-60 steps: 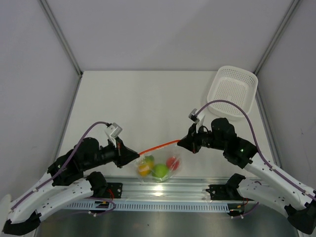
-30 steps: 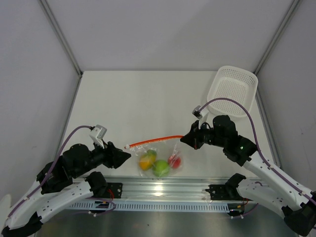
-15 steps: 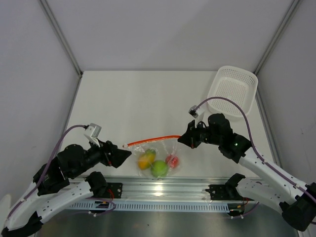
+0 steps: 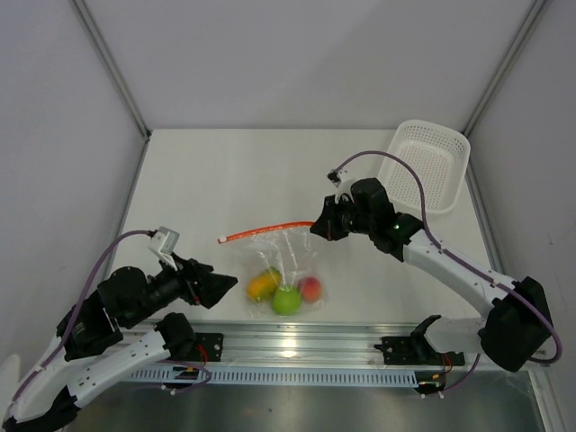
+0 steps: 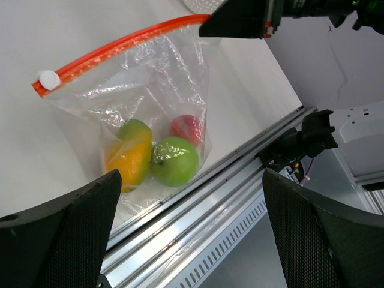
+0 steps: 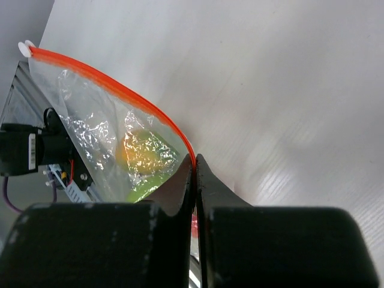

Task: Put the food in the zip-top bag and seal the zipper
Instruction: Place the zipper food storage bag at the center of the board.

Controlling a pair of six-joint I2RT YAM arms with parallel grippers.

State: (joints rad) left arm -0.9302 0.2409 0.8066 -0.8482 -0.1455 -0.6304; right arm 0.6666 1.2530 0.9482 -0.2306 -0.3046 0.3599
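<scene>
Three pcs of food inside clear zip-top bag (image 4: 286, 259), low at its bottom, near front edge of table (image 4: 225, 180): lime-green ball (image 4: 286, 301), yellow-orange piece (image 4: 262, 285) just left of it, smaller red-orange one (image 4: 310, 289) just right. R gripper (image 4: 317, 227): pinched tight on right end of zipper (image 4: 265, 232), bag draping down from strip. White slider tab (image 5: 48, 78) at strip's left end. L gripper (image 4: 227, 288): jaws spread wide, nothing held, just left of bag, not touching. White perforated basket (image 4: 423, 166) at far right corner, well apart.
</scene>
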